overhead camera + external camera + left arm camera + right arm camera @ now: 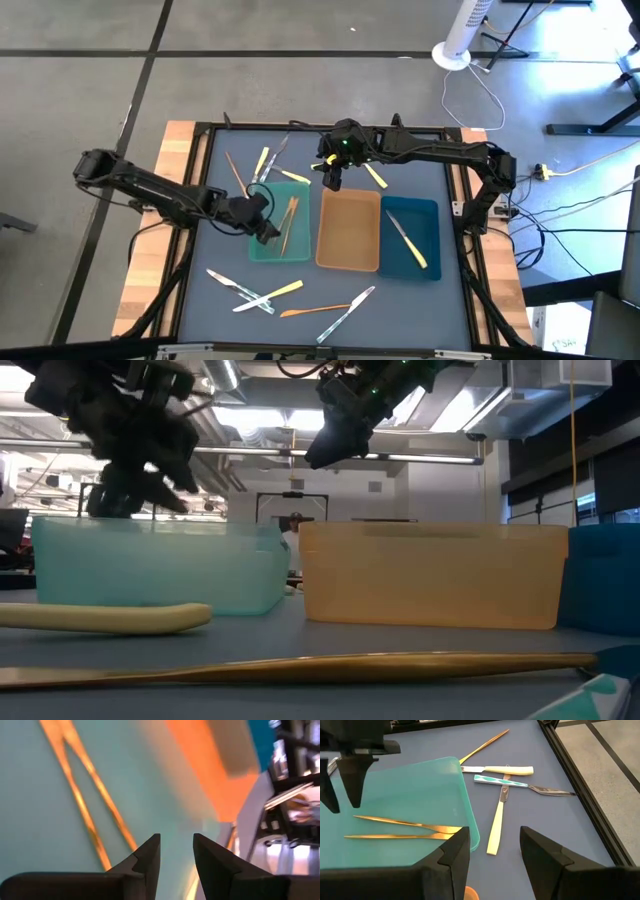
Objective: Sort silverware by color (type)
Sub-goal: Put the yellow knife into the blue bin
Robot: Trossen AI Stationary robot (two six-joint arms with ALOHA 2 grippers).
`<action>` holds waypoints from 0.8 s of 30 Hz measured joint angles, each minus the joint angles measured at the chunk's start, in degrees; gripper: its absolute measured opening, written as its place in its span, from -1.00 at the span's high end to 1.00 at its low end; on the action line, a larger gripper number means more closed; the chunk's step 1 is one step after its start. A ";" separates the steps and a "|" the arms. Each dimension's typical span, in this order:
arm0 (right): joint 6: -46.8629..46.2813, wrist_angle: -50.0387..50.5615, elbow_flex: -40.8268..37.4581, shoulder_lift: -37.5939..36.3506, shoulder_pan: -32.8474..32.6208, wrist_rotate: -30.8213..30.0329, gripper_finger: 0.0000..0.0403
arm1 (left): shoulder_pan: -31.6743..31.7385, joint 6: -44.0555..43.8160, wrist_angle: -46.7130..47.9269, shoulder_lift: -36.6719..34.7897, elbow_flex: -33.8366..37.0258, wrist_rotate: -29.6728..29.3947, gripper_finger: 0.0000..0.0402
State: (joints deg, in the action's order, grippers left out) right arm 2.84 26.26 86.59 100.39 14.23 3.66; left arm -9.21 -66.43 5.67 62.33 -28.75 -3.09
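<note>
Two gold utensils lie flat on the floor of the teal tray. My left gripper hovers open above the tray's left part, nothing between its fingers; the right wrist view also shows my left gripper over the tray. My right gripper hangs open high over the far ends of the teal tray and the tan tray, holding nothing. A yellow-handled utensil lies in the dark-blue tray. More silverware lies loose on the table, both at the far side and at the near side.
Loose pieces at the far side: a gold one, a silver one, yellow-handled ones. Near the front edge: a gold one, a silver one, and crossed pieces. A black frame borders the mat.
</note>
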 joint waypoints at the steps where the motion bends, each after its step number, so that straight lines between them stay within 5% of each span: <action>1: 0.00 0.02 0.00 -0.01 0.01 0.00 0.20 | 0.47 0.56 -0.11 -1.03 -0.02 0.00 0.45; 12: 0.00 0.00 0.00 -0.01 0.01 0.00 0.20 | 11.12 11.16 -0.34 -11.07 -0.13 -3.60 0.45; 24: 0.00 0.00 0.00 -0.01 0.01 0.00 0.20 | 23.35 29.91 -3.97 -11.83 -0.22 -3.83 0.45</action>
State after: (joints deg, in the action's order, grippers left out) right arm 2.84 26.26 86.59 100.38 14.24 3.66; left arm 14.14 -36.52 1.70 50.50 -28.97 -6.92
